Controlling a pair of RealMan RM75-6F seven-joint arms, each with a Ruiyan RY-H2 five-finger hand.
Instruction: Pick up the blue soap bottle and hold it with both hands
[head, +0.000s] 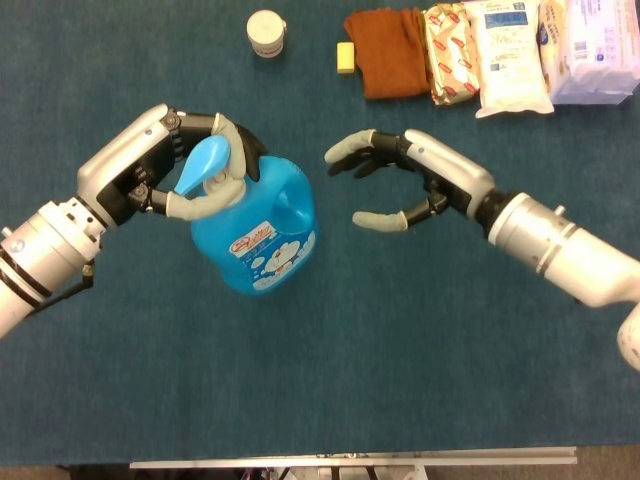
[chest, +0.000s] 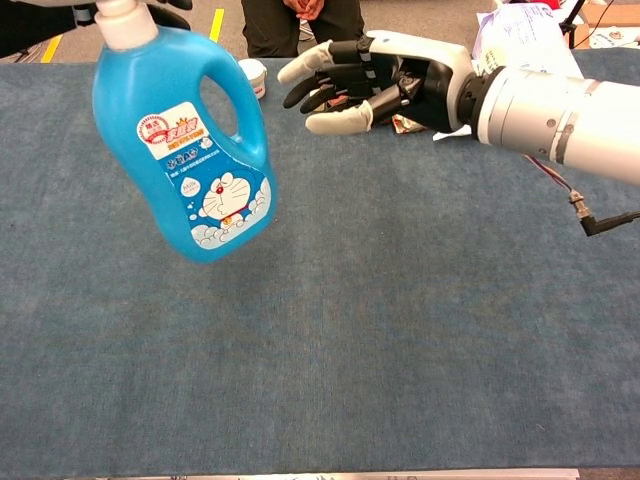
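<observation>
We are gripping the blue soap bottle (head: 255, 235) by its neck with our left hand (head: 185, 170), fingers wrapping around just under the cap (head: 200, 165); the bottle is hanging tilted above the blue surface (head: 400, 350), clear of it. In the chest view the bottle (chest: 190, 150) is filling the upper left, but the picture's top edge is cutting off the cap and nearly all of the left hand — only dark fingertips are peeking in.

Our right hand (head: 385, 185) is hovering just beside the bottle's handle side, holding nothing, thumb and fingers spread apart and pointing toward it, not touching. From the chest view this hand (chest: 365, 85) is covering most of the things along the far edge.

At that far edge we are seeing a small white jar (head: 266, 33), a yellow block (head: 345, 57), a folded brown cloth (head: 388, 52) and several packets (head: 510, 55) — the rightmost is running out of frame and the print is too small to read.
</observation>
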